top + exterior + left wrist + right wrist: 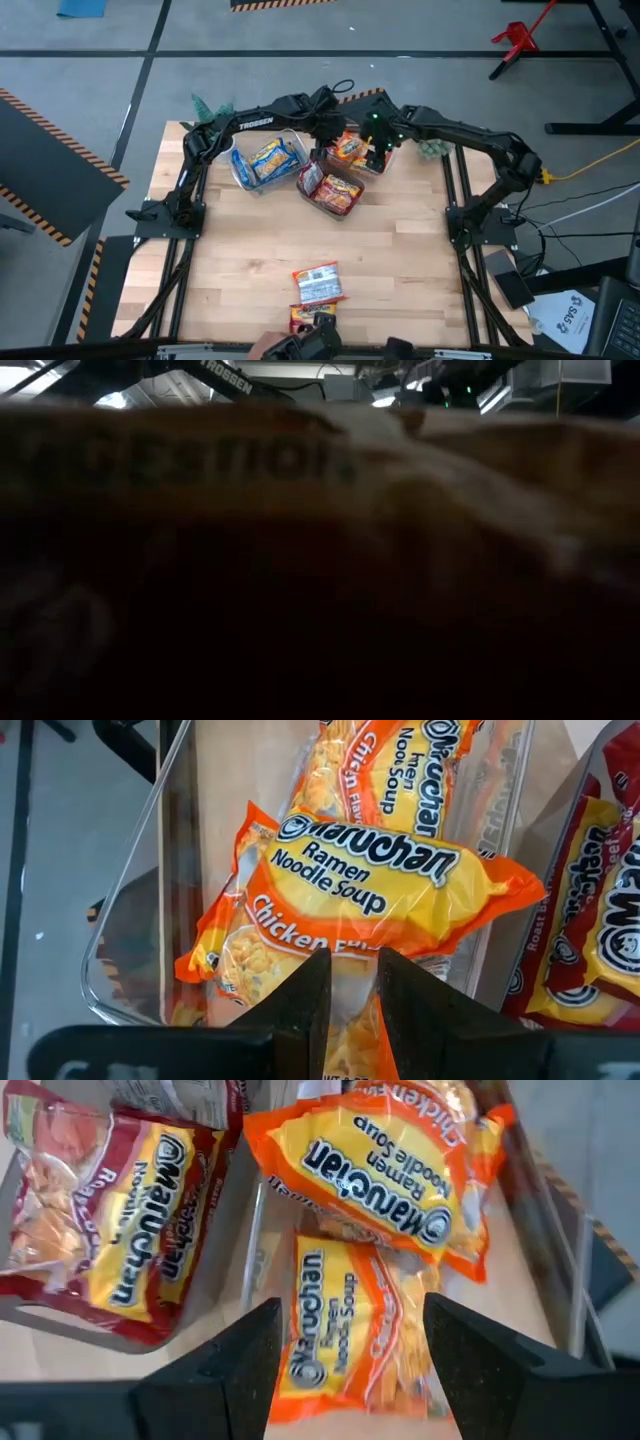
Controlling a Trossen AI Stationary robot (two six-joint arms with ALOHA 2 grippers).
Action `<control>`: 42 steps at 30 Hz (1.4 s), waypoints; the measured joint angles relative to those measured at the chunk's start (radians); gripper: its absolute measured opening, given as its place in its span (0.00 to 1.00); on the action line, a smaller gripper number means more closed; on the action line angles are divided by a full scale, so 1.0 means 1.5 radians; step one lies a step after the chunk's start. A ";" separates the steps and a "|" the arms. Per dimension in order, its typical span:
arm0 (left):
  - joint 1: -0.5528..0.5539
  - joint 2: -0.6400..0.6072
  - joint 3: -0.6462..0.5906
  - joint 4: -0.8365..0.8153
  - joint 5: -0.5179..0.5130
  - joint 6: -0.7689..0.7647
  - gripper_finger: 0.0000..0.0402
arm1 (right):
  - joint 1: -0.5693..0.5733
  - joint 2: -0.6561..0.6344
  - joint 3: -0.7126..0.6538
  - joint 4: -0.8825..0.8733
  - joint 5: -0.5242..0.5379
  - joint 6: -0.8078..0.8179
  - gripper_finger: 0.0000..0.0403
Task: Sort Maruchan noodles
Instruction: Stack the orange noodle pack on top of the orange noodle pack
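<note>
Three clear bins stand at the table's far middle: one with blue-yellow Maruchan packets [266, 160], one with red packets [330, 190], one with orange packets [350, 150]. My left gripper [352, 982] reaches over the orange bin [130, 900] and is shut on an orange chicken packet [370, 880]. My right gripper [350, 1350] hangs open above the same bin, its fingers on either side of another orange packet [345, 1335] lying inside; I cannot tell whether they touch it. Two more packets [318, 283] lie near the table's front edge. My left gripper pinches the orange packet at the middle of one long edge [350, 955] between its two fingers, coming slanting down from above. The fingers lie across that edge. The packet spreads out past the fingertips over the bin, above other orange packets.
The red-packet bin [120, 1230] stands close beside the orange one. Both arms crowd together over the far bins [345, 125]. A packet right at the lens fills the low view [300, 560]. Bare wood lies between the bins and the front packets [320, 235].
</note>
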 joint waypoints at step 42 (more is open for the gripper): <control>-0.004 0.003 -0.002 0.002 0.008 -0.015 0.20 | -0.010 0.093 -0.161 0.473 0.174 -0.075 0.57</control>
